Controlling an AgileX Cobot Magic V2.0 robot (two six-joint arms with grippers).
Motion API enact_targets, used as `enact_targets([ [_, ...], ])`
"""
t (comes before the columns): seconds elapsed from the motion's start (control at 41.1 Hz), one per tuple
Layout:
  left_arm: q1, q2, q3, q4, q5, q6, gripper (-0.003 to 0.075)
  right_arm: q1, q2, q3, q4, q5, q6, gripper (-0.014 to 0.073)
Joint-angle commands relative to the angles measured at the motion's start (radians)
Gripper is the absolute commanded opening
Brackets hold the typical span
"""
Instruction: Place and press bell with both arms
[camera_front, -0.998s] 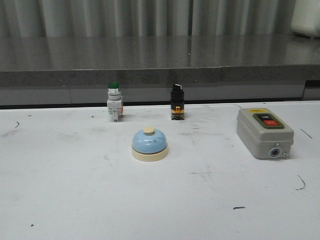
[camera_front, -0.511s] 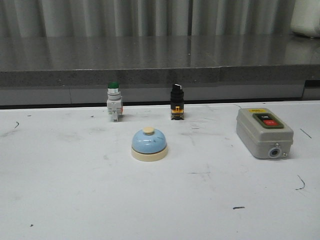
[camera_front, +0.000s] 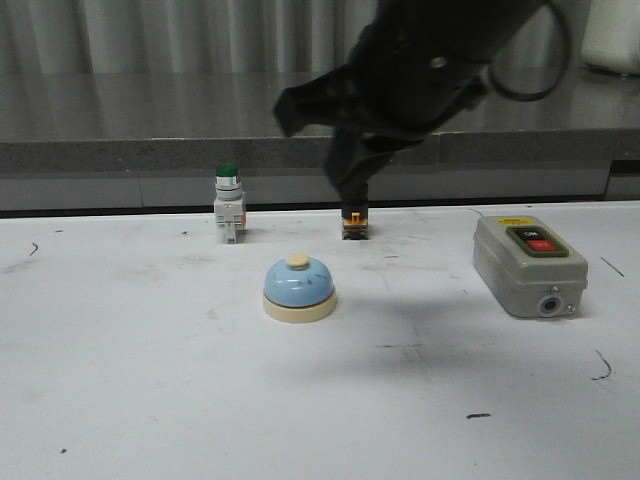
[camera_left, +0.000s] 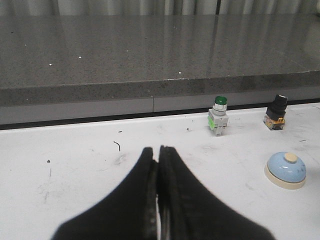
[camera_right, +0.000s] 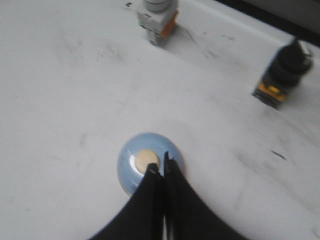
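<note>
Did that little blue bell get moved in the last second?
No. The bell sits at the same spot, in front of the green-capped switch and left of the grey box. Only the right arm swung in above.

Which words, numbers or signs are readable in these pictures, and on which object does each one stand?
Grey switch box, black button: white lettering, "ON".
Same box, red button: white lettering, too small to read.
Same box, yellow label at its far edge: blurred, not readable.
Bell, green-capped push button, black selector switch: no text visible.
</note>
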Motion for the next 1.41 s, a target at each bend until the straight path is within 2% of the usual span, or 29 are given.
enact_targets([
  [0.0,0.004,0.008,-0.025,-0.015,-0.087,-0.008,-0.0020,0.011,0.039,-0.117,0.019,-0.029,0.000,-0.0071],
  [0.219,0.004,0.008,-0.025,-0.015,-0.087,-0.008,-0.0020,0.011,0.128,-0.220,0.023,0.009,0.000,-0.0071],
  [0.755,0.004,0.008,-0.025,-0.015,-0.087,-0.008,-0.0020,0.009,0.184,-0.223,0.023,0.032,0.000,-0.0071],
  [1.12,0.004,0.008,-0.025,-0.015,-0.087,-0.008,-0.0020,-0.015,-0.082,-0.179,0.023,0.066,0.000,-0.0071],
  [1.29,0.004,0.008,-0.025,-0.015,-0.087,-0.008,-0.0020,-0.117,-0.273,-0.016,0.023,0.057,0.000,-0.0071],
  [1.388,0.004,0.008,-0.025,-0.015,-0.087,-0.008,-0.0020,-0.217,-0.403,0.108,0.023,0.039,0.000,-0.0071],
])
